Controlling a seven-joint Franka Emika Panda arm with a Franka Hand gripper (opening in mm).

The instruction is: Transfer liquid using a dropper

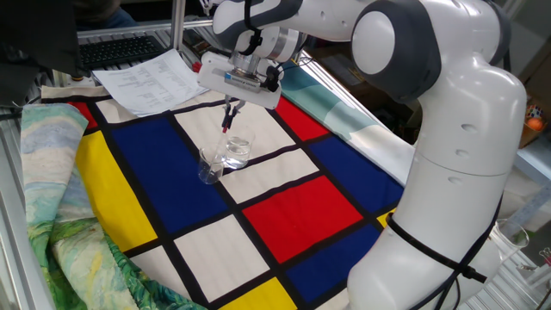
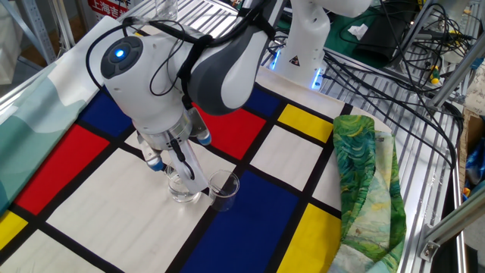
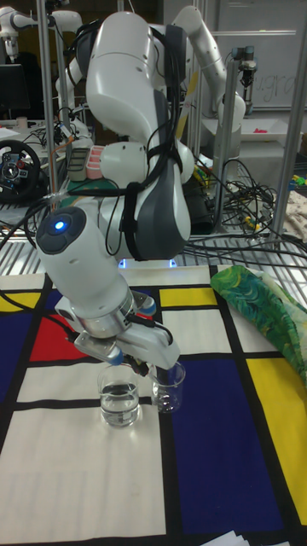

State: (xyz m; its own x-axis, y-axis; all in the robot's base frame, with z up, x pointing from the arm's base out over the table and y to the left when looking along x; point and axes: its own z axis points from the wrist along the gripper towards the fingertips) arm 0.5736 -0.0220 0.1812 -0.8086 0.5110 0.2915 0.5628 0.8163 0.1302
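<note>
My gripper (image 1: 229,113) hangs over two clear glass beakers on the checked cloth, its fingers shut on the red bulb of the dropper (image 1: 226,127). The dropper's clear tube points down into the smaller beaker, which looks empty. A wider beaker stands right beside it and holds the liquid. In the other fixed view the gripper (image 2: 180,164) covers the top of the dropper; the small beaker (image 2: 223,189) is to its right. In the tall fixed view the gripper (image 3: 137,365) sits between both beakers.
Printed papers (image 1: 151,77) and a keyboard (image 1: 112,50) lie past the cloth's far edge. A crumpled green patterned cloth (image 1: 52,172) borders one side, seen also as green cloth (image 2: 364,174). Cables (image 2: 394,45) and metal grating surround the table.
</note>
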